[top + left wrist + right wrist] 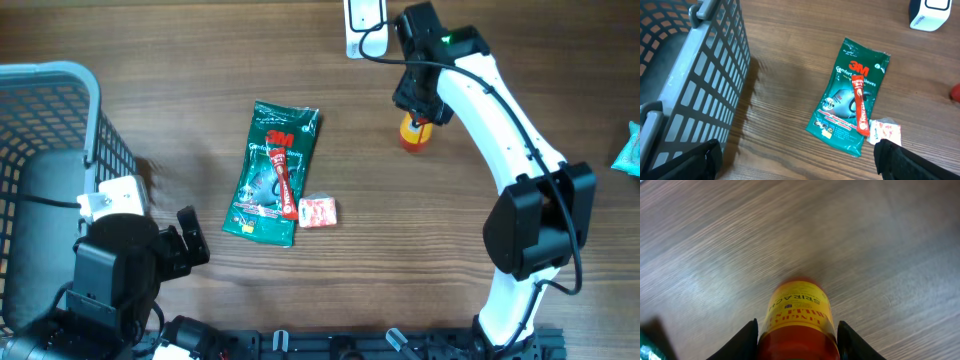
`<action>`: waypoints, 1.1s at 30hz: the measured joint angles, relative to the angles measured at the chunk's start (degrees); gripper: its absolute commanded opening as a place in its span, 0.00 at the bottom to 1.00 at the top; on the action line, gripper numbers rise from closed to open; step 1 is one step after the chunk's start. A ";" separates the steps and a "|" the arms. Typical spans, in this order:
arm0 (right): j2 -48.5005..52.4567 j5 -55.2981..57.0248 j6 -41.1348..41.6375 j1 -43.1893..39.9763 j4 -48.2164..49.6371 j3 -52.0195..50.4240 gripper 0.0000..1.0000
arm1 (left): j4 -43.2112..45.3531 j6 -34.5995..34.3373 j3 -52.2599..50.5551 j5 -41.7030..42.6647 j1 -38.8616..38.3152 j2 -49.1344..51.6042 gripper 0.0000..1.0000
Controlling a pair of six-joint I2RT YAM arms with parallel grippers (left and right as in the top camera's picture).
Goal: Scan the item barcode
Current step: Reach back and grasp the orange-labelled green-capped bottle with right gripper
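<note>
Overhead, the right gripper (418, 115) stands over a Sriracha bottle (414, 135) at about 1 o'clock from the middle of the table (180, 60). The white scanner (364, 25) sits near, at the bottle's 11 o'clock. The right wrist view shows both fingers pressed on the bottle's sides, half closed around it. The left gripper (800, 165) gapes wide at 7 o'clock, holding nothing, beside the grey basket (705, 75).

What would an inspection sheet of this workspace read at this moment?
Surface: wooden table.
Job's things: Sriracha bottle; white device at far edge, likely the scanner.
Clutter: green glove pack with red sachet across it, small packet beside; teal pack at right edge; grey basket at left.
Grippers: left claw open, empty; right claw shut on the bottle.
Cables: black cable along right arm.
Surroundings: nothing seen.
</note>
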 measured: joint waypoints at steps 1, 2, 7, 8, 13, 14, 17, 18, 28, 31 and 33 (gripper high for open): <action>-0.07 0.72 2.56 0.00 0.04 -1.27 0.47 | -0.02 0.00 0.00 0.00 0.00 0.00 1.00; -0.20 1.62 7.17 0.00 0.37 -3.52 0.51 | 0.00 0.00 0.00 0.00 0.00 0.00 1.00; -1.03 3.72 20.04 0.11 1.79 -5.55 0.88 | 0.00 0.00 0.00 0.00 0.00 0.00 1.00; -1.05 3.45 20.83 0.11 1.86 -5.55 0.97 | 0.00 0.00 0.00 0.00 0.00 0.00 1.00; -11.13 -1.66 22.40 -0.59 1.51 -5.31 1.00 | 0.00 0.00 0.00 0.00 0.00 0.00 1.00; -14.01 -1.92 22.38 -1.11 1.60 -5.22 1.00 | 0.00 0.00 0.00 0.00 0.00 0.00 1.00; -24.70 -3.06 21.97 -9.18 1.57 -3.93 1.00 | 0.00 0.00 0.00 0.00 0.00 0.00 1.00; -25.75 -4.79 20.61 -13.31 1.95 -3.63 1.00 | -0.02 0.00 0.00 0.00 0.00 0.00 1.00; -7.58 -42.38 -0.90 -32.63 6.58 -6.40 0.99 | 0.00 0.00 0.00 0.00 0.00 0.00 1.00; 5.16 -53.13 -3.72 -32.54 6.60 -6.47 1.00 | 0.02 0.00 0.00 0.00 0.00 0.00 1.00; 12.94 -57.88 -6.34 -31.63 6.58 -6.99 1.00 | 0.00 0.00 0.00 0.00 0.00 0.00 1.00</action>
